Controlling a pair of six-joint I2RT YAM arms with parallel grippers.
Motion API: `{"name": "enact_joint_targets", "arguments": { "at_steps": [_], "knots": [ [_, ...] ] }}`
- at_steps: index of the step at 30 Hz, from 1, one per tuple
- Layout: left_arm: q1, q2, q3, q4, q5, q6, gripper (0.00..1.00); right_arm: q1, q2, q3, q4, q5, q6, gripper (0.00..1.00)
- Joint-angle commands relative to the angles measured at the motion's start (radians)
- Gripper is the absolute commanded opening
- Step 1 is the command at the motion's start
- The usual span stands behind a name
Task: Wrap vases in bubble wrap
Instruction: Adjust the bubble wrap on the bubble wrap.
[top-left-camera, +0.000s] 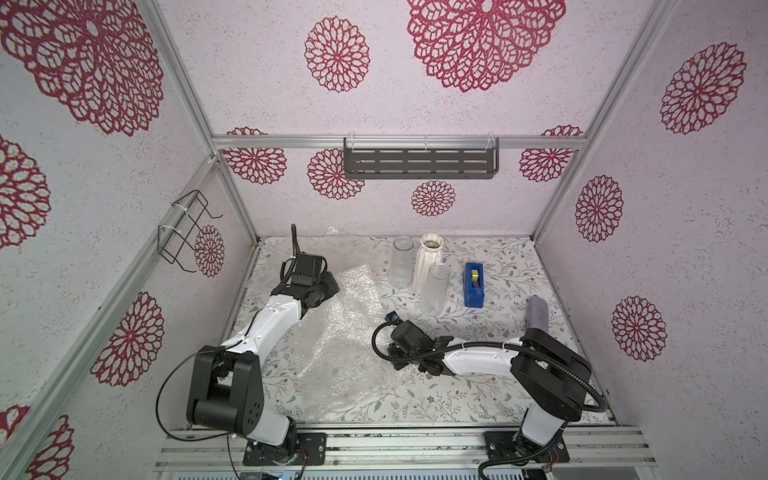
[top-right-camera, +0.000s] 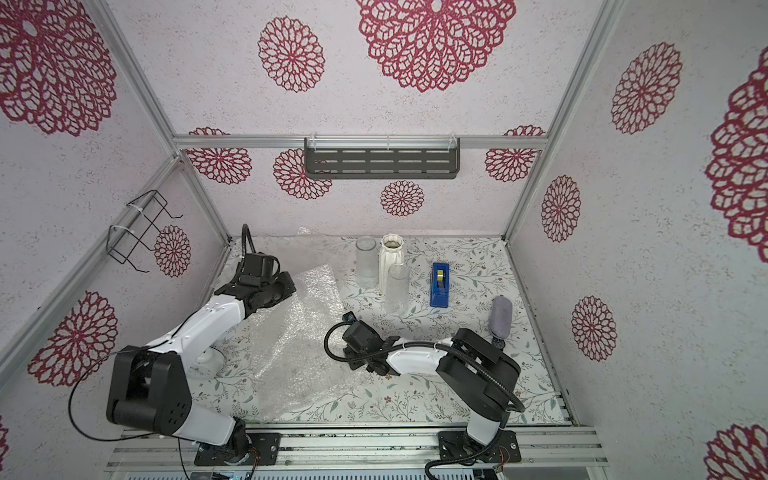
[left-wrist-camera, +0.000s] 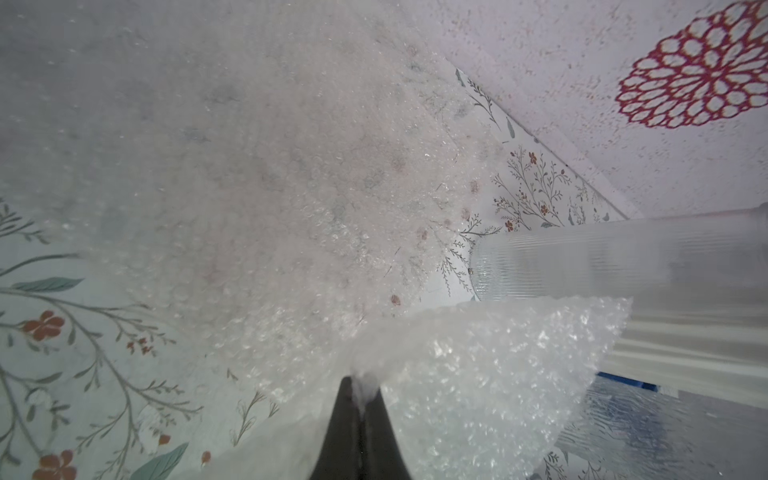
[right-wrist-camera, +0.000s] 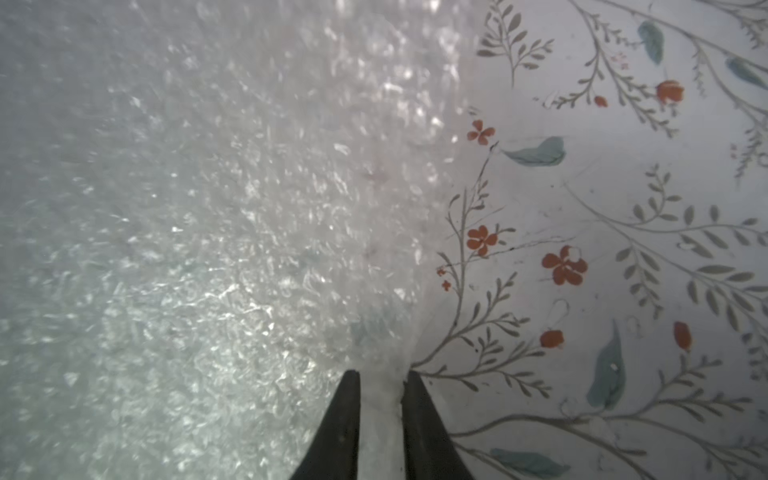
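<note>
I have both grippers on the bubble wrap (top-left-camera: 332, 340). The left gripper (left-wrist-camera: 360, 384) is pinched fully shut, with a puckered fold of the sheet bunched at its tips and a loose flap curling up beside them. The right gripper (right-wrist-camera: 381, 376) shows a narrow slot between its tips. The sheet's edge fills that slot, so I read it as a grip too.

The sheet's far part is lifted off the table by the left fingers, and the rest lies on the table (top-left-camera: 519, 374). The left fingers hold its far edge and the right fingers hold its side edge. Its long axis runs from the left fingers back toward the arm bases, passing just beside the right fingers.

The vases all stand upright off the sheet, on the side that the right fingers hold. The front glass vase (top-left-camera: 435, 291) stands a little beyond the right fingertips. The white vase (top-left-camera: 428, 259) is close behind it, and I cannot tell whether they touch. The back glass vase (top-left-camera: 402, 262) lies sideways from the left fingers, across a strip of bare table. The tape dispenser (top-left-camera: 473, 284) sits further out still.

As I judge it, the next move turns on that strip. The wrap has to travel sideways toward the vases, led by the right fingers, which are nearer the front one. The raised flap could brush the back glass vase.
</note>
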Motion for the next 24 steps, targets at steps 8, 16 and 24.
{"name": "enact_joint_targets", "arguments": {
  "at_steps": [8, 16, 24],
  "knots": [
    [-0.031, 0.291, 0.22, -0.022, 0.057, 0.069, 0.04, 0.016, -0.043, -0.031, 0.058, 0.107, 0.049, 0.22],
    [-0.069, 0.372, 0.314, -0.015, 0.087, 0.062, 0.07, 0.016, -0.111, -0.077, 0.026, 0.214, 0.009, 0.26],
    [-0.085, 0.419, 0.314, 0.062, 0.162, -0.037, 0.06, 0.016, -0.161, -0.076, 0.029, 0.187, -0.044, 0.4]
  ]
}}
